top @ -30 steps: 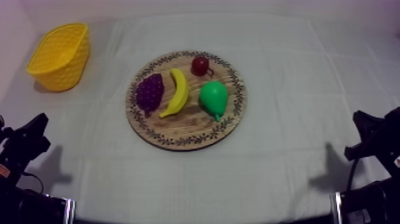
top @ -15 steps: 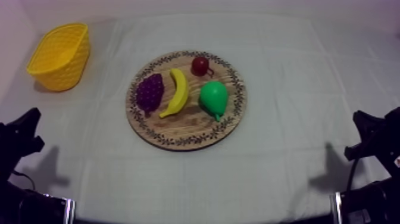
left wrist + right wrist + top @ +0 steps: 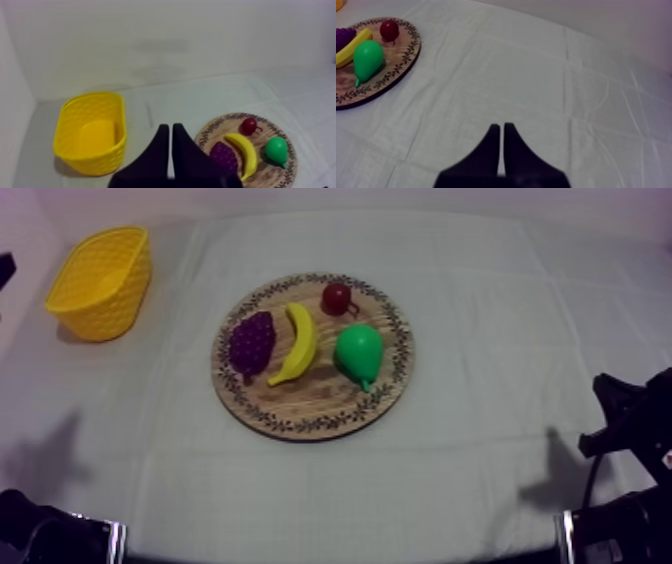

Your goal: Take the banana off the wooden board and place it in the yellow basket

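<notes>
left pincer, right pincer pressing together; yellow toy banana lying on round wooden board at worktop centre.

The banana looks glossy plastic, the board grained wood, the cloth matt (creased).

In the right wrist view the board runs off the edge, taking most of the grapes and half the banana with it; the basket is a mere yellow sliver. In the left wrist view the left hand covers the board's near rim beside the grapes. From above, the right arm and left arm are cut by the edge, and a small black shape by the basket is too little to name.
</notes>
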